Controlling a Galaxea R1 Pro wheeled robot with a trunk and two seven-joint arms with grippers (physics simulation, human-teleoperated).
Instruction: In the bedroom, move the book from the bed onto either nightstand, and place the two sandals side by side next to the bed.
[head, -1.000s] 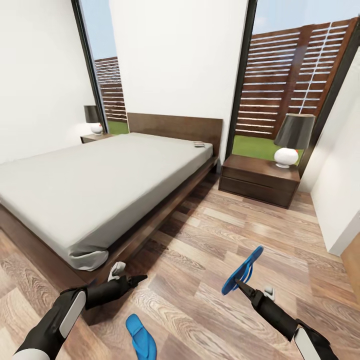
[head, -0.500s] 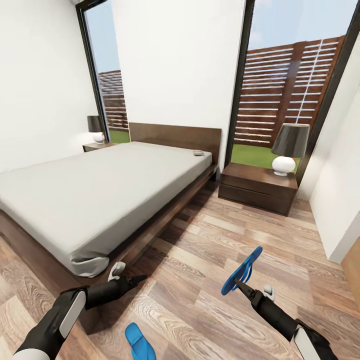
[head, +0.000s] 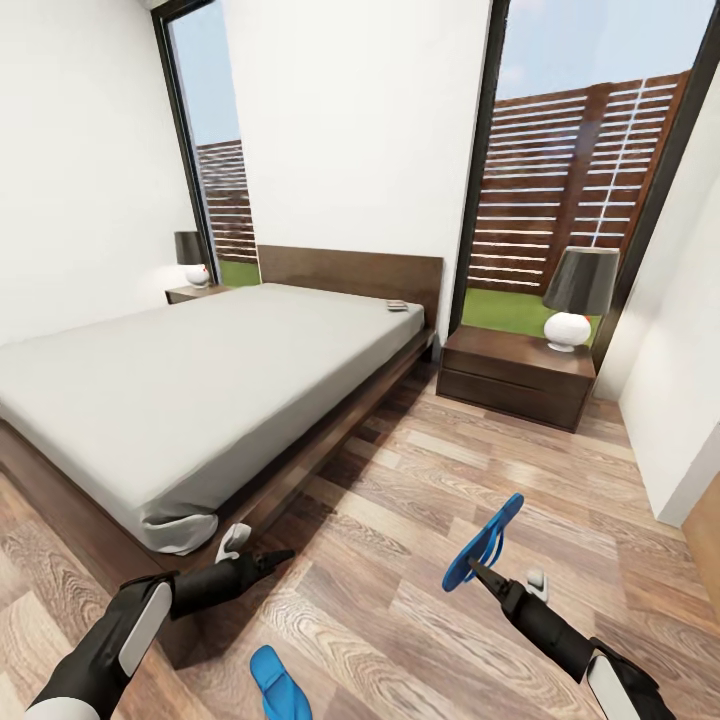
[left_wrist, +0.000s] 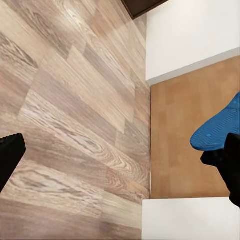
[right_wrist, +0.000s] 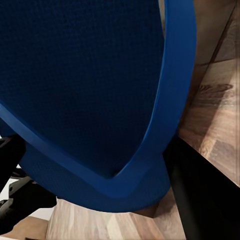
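Right gripper (head: 470, 565) clamped on one blue sandal (head: 485, 541), held tilted above floor. Left gripper (head: 278, 556) empty, fingers spread apart, near bed (head: 190, 390) foot corner. Second sandal (head: 277, 683) flat on floor beneath. View steady since half second ago, arms unmoved: likely pausing before set-down. Book (head: 397, 306) unmoved on mattress by headboard; nightstand (head: 515, 377) beside.

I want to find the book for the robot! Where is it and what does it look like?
Look at the big bed with the pale grey mattress, and follow it to the dark wooden headboard. Near that end, at the corner closest to the nightstand with the big lamp, lies the book: a small flat pale thing, alone on the mattress.
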